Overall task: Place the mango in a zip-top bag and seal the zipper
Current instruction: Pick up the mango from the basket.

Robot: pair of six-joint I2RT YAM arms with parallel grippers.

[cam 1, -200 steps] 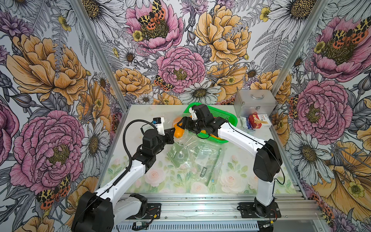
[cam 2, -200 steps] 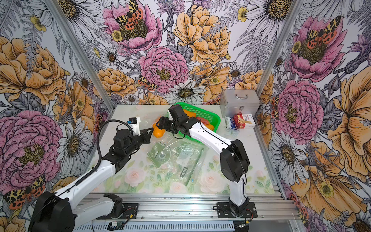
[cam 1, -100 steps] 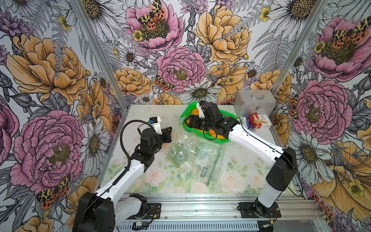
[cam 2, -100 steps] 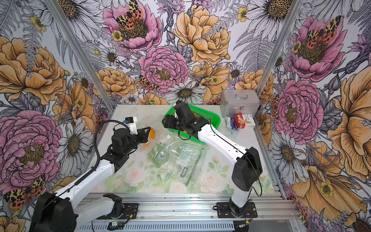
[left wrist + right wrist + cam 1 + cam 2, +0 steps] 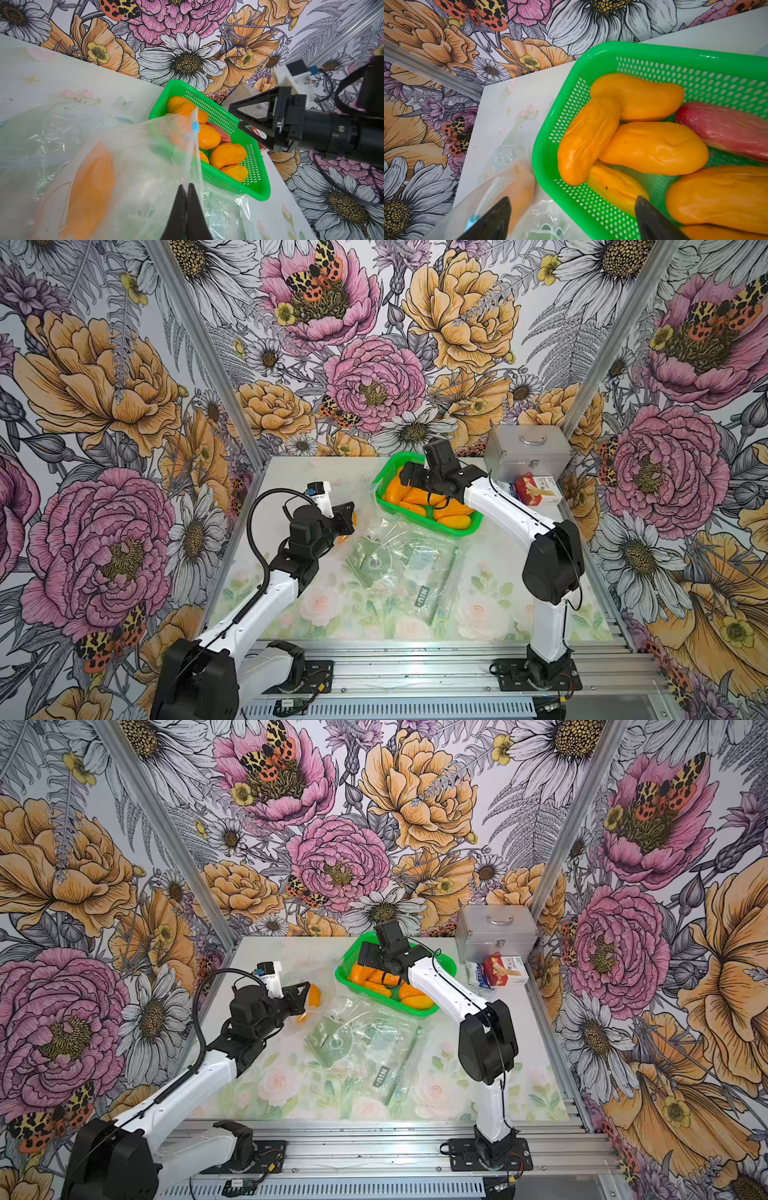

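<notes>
One mango (image 5: 91, 187), apparently inside zip-top bag (image 5: 141, 166)

Open room above the mangoes (image 5: 654, 147); basket (image 5: 542, 162) walls hem their sides.

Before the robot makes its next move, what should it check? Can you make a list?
1. Is the mango inside the zip-top bag? Ok, orange shows through the plastic.
2. Is the left gripper shut on the zipper? Ok.
3. Is the right gripper open and empty? Ok, it hovers by the green basket.
4. Is the blue slider in sight on the zipper? Ok.
5. Is the zipper sealed all along? Cannot tell.
</notes>
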